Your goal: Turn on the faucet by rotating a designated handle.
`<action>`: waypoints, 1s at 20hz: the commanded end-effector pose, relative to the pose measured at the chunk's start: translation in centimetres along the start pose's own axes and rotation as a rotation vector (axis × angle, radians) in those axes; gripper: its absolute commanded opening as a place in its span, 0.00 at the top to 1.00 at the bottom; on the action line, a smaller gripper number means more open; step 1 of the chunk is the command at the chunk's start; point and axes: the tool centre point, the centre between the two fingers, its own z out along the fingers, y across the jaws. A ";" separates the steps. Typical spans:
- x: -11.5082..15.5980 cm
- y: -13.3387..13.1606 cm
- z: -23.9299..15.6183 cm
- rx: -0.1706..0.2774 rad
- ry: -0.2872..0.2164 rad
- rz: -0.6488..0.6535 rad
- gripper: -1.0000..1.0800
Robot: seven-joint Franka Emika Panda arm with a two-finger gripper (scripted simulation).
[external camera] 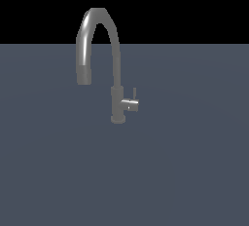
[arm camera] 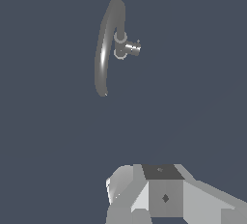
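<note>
Slate-blue surface (external camera: 185, 171) fills the lower part of the exterior view under a black background. Near its centre the faucet (external camera: 115, 104) stands upright, its arched spout curving over and down toward the exterior view's left. The handle (external camera: 131, 104) projects from the thicker base toward the exterior view's right, a short stub carrying a thin lever pin that points upward. No arm or gripper appears in this view.

Wrist view: the faucet (arm camera: 105, 56) is seen from above, well apart from the camera, with the handle (arm camera: 130, 48) jutting from its base beside the spout's arc. Pale angular parts of the robot's wrist or hand (arm camera: 164, 196) occupy the near edge of the picture; the fingertips are out of frame, so whether the gripper is apart or together cannot be told.

Risks, as judged from this layout: the approach has not yet reached the faucet, and the handle is far smaller than the spout. A descent aimed slightly off could strike the arch or close on the spout instead. The thin pin offers little contact area, so a push could slip off it or rotate the stub the wrong way.
</note>
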 end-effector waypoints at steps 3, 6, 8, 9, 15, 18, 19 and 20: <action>0.1 0.0 0.0 0.001 -0.001 0.002 1.00; 0.4 0.0 0.1 0.009 -0.008 0.010 1.00; 0.7 0.0 0.2 0.019 -0.015 0.020 1.00; 0.9 0.0 0.2 0.024 -0.020 0.026 1.00; 2.8 0.0 0.8 0.075 -0.063 0.079 1.00; 4.1 0.1 1.2 0.112 -0.094 0.118 1.00; 4.6 0.1 1.4 0.126 -0.105 0.133 1.00; 5.2 0.2 1.6 0.141 -0.118 0.149 1.00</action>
